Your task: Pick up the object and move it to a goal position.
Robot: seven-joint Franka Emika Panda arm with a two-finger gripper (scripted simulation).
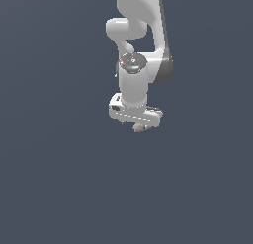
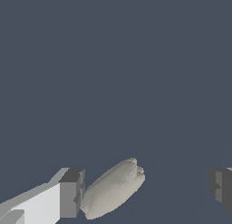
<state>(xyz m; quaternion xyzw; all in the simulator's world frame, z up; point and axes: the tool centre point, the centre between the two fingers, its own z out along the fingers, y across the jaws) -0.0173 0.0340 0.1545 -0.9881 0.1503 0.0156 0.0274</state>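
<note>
Between the two dark finger pads of the gripper the object is lying — a lumpy, elongated beige-grey lump, tilted, with one end touching or nearly touching the pad on the white finger, while the other pad is standing well apart from it. The jaws are spread wide, with a broad gap showing on the far side of the lump, so nothing is clamping it. Seen from the exterior view, the white arm is reaching down over a plain dark blue-grey surface, and the gripper is pointing downward at its end. Just beneath the hand's body the object is peeking out as a small pale nub, mostly hidden by the gripper above it.
</note>
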